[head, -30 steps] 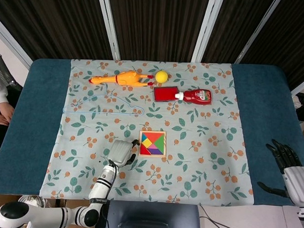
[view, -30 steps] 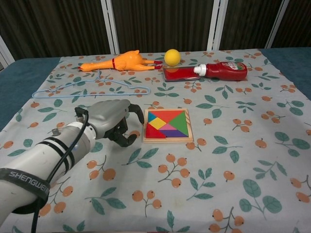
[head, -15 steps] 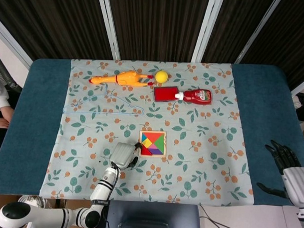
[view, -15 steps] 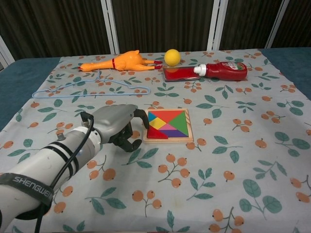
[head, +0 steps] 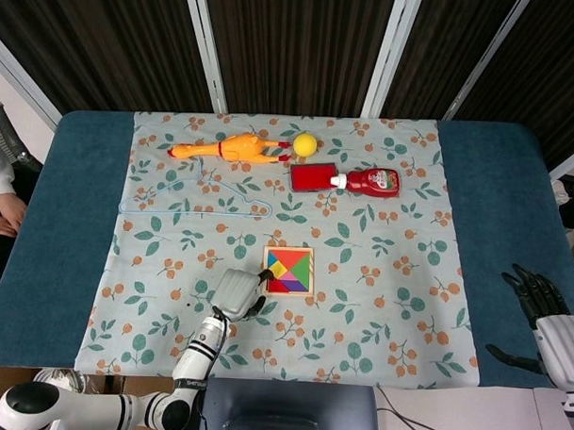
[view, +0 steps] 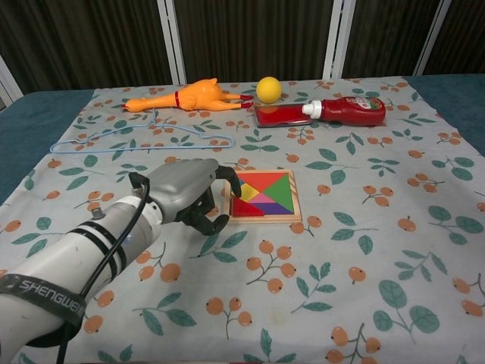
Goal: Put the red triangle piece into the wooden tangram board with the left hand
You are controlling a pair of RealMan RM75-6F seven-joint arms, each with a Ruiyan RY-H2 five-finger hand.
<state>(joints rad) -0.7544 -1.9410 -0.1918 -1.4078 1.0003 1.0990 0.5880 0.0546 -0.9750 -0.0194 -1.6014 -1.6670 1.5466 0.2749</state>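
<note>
The wooden tangram board (head: 312, 272) (view: 265, 219) lies near the middle of the floral cloth, filled with coloured pieces. The red triangle piece (head: 274, 284) (view: 248, 210) sits in the board's near left corner. My left hand (head: 236, 292) (view: 184, 197) is at the board's left edge with its fingers curled in, and the fingertips overlap that edge and hide part of the corner. I see nothing held in it. My right hand (head: 537, 297) hangs off the table's right front corner, fingers spread and holding nothing.
At the back lie a rubber chicken (head: 231, 148) (view: 186, 97), a yellow ball (head: 305, 144) (view: 267, 89), a ketchup bottle (head: 373, 182) (view: 352, 110) and a flat red case (head: 312, 176) (view: 276, 114). A blue wire hanger (head: 193, 200) (view: 136, 136) lies left of centre.
My left hand has slid right and a little nearer, from beside the board until its fingertips overlap the board's left edge. The right hand has not moved.
</note>
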